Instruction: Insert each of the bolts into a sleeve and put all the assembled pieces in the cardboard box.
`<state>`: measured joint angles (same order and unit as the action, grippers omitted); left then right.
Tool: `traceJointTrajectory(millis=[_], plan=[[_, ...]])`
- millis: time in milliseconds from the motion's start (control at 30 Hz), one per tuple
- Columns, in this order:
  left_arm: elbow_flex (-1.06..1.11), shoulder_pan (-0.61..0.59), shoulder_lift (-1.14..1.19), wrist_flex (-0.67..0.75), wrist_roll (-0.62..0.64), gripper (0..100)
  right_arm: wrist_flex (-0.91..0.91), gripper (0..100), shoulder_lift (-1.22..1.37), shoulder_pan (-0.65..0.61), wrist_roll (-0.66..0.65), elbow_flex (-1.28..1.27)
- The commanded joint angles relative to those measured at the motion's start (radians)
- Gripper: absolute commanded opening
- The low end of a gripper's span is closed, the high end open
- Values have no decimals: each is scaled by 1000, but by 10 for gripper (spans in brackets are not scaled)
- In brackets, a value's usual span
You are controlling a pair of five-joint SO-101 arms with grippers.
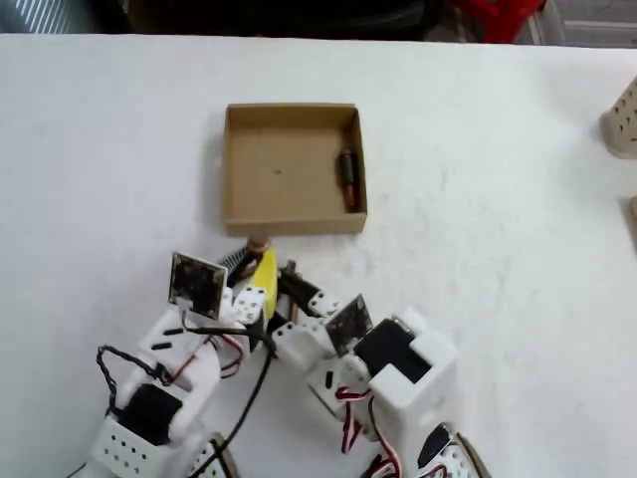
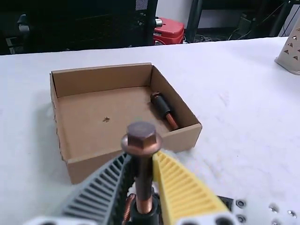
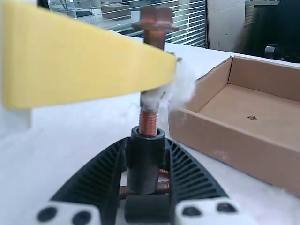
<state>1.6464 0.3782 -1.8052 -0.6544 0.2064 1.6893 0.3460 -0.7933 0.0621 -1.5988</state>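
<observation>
Where the two arms meet at the near edge of the desk (image 1: pixel 498 299), we find both tools closed on parts of one assembly. The right tool (image 3: pixel 146 145) is clenched on a black sleeve (image 3: pixel 145 161), its dark ribbed fingers (image 3: pixel 187 178) pressing on either side, and the sleeve stands upright. Just above it, the left tool (image 2: pixel 139 158) is clenched on a copper-coloured bolt (image 2: pixel 140 139), with a grey finger (image 2: pixel 101 187) on one side of the shank and a yellow finger (image 2: pixel 183 187) on the other. The bolt is upright, its flanged hexagonal head on top. We note in the right wrist view that its threaded end enters the top of the sleeve, with some thread exposed between the sleeve and the yellow finger. How deep the bolt sits we cannot tell. In the high view the bolt and sleeve are held just in front of the near wall of the cardboard box (image 1: pixel 294 223), outside it.

Beyond, the box is square and open-topped, resting flat on the desk. One assembled piece (image 1: pixel 348 179), a bolt in a dark sleeve, lies on the box floor along the wall on the robot's right. A small dark mark (image 1: pixel 278 171) shows near the centre of that floor.

Farther off, a pale perforated object (image 1: pixel 622 124) stands at the desk's right edge, well apart from the box.
</observation>
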Motion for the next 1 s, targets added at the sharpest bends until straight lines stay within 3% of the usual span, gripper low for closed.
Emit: traceJointTrajectory(millis=[0,767,967], plan=[[-48,30,-4,-25,12,20,33,17,-41,30,-6,-3],[-3,110,-1,-54,6,24,25,16,-117,62,-3,-25],[-3,110,-1,-91,9,169,25,16,-117,62,-3,-25]])
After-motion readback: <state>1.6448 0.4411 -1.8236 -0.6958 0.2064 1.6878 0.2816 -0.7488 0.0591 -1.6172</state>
